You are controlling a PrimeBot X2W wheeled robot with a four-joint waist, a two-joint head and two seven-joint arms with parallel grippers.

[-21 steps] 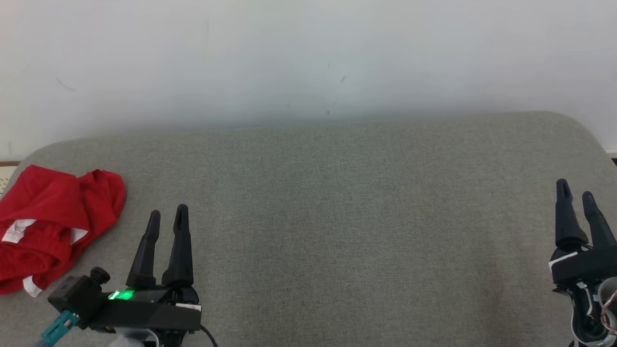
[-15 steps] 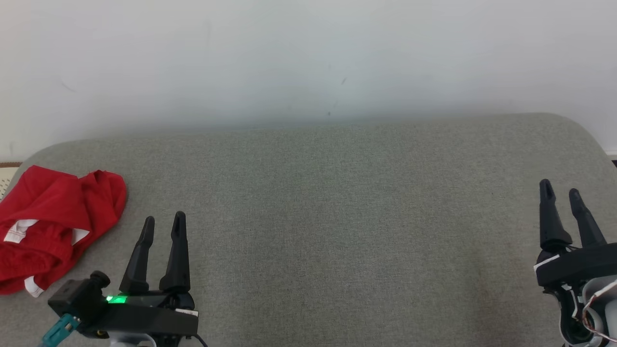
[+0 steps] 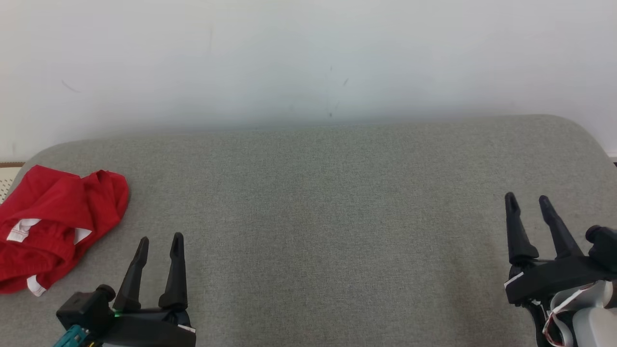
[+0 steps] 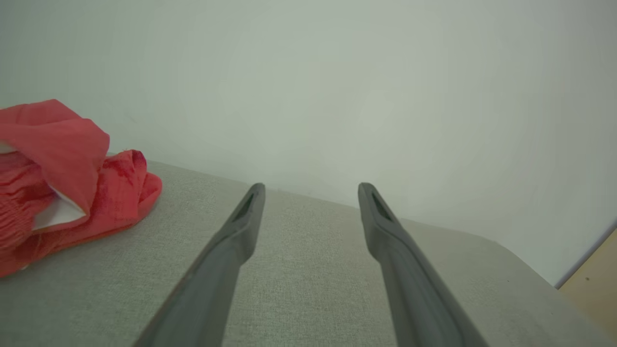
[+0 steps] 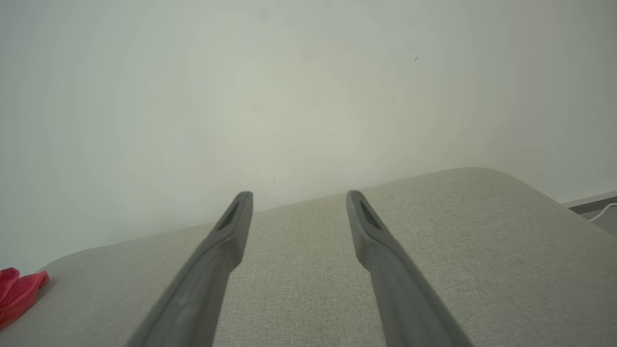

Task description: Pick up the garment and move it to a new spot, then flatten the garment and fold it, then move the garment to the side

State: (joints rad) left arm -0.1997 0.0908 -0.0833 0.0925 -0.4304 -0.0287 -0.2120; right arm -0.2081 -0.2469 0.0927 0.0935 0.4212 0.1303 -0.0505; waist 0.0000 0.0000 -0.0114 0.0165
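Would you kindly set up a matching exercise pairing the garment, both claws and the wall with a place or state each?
1. garment
2. left claw
3. right claw
4. wall

A. open, at the head view's lower right
B. pale, behind the grey cushion
C. red, crumpled at the cushion's left end
D. open, beside the garment, not touching it

Pairs: 1-C, 2-D, 3-A, 4-B

Grey cushion (image 3: 337, 193) against white wall (image 3: 308, 58)

The right gripper (image 5: 299, 195) rises from six o'clock, its two fingers spread wide over a grey cushion (image 5: 482, 250). A red garment (image 5: 19, 291) lies at eight o'clock on the cushion, well apart from the fingers. A pale wall (image 5: 289, 86) stands behind.
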